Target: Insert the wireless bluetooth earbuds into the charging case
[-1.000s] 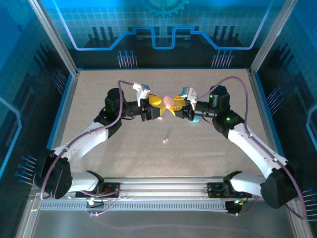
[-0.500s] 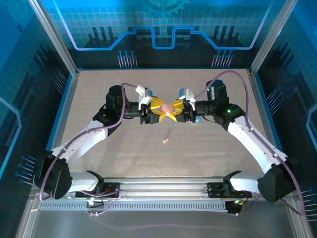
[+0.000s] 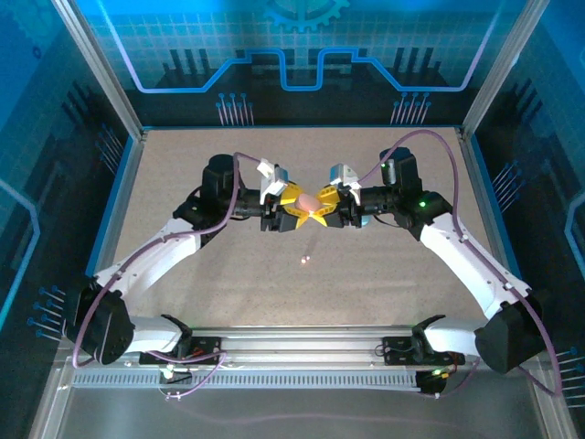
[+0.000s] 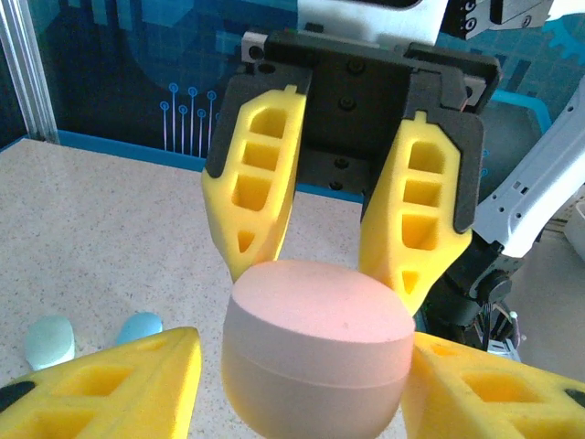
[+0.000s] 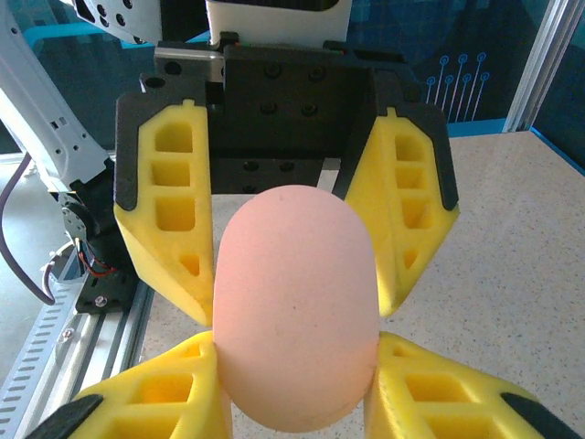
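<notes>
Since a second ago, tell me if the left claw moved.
Yes. The left claw shifted toward the bases, nearer to the loose pink earbud lying on the table.

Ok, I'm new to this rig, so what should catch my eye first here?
A pink pebble-shaped case is held above mid-table, with the left gripper open around it and the right gripper closed on it from opposite sides. Nearer the bases, one tiny pink earbud lies on the speckled table.

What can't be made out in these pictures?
Top view: pink case, mostly hidden by yellow fingers.
Wrist views: the case's inside, hidden by its shell.
Top view: pink speck on the table, too small to identify.
Left wrist view: two teal pieces, one partly behind a finger.
</notes>
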`<state>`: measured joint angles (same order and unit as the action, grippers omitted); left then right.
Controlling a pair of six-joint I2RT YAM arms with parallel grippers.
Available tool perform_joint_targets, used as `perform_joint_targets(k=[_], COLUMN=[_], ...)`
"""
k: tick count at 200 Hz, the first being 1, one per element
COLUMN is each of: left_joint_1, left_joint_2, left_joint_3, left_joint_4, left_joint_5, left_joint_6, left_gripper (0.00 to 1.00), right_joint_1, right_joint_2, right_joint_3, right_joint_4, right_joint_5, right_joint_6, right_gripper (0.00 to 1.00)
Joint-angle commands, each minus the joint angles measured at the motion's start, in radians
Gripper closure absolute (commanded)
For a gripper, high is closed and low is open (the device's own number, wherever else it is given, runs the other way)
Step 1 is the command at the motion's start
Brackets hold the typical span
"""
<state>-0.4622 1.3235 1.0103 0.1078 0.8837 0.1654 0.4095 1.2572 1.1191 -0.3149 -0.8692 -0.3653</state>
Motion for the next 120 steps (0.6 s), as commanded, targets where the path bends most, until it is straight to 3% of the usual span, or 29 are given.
perform_joint_targets(k=[1, 68, 120], left_joint_1=[-0.009, -0.010, -0.015], left_joint_2=[0.015, 0.029, 0.031], left_joint_3=[0.041, 0.069, 0.072], left_joint_4=[-0.035, -0.090, -0.121], left_joint_5=[0.001, 0.006, 0.004], left_joint_6=[0.036, 0.054, 0.076], left_gripper=[0.43, 0.61, 0.60], right_joint_1=[0.002, 0.005, -0.008], right_joint_2=[0.007, 0.014, 0.001], right_joint_3=[0.025, 0.036, 0.033], right_joint_4=[-0.019, -0.024, -0.021], right_joint_5=[-0.024, -0.026, -0.017], right_joint_6=[-0.021, -0.016, -0.001], right_gripper=[0.65, 0.64, 0.64])
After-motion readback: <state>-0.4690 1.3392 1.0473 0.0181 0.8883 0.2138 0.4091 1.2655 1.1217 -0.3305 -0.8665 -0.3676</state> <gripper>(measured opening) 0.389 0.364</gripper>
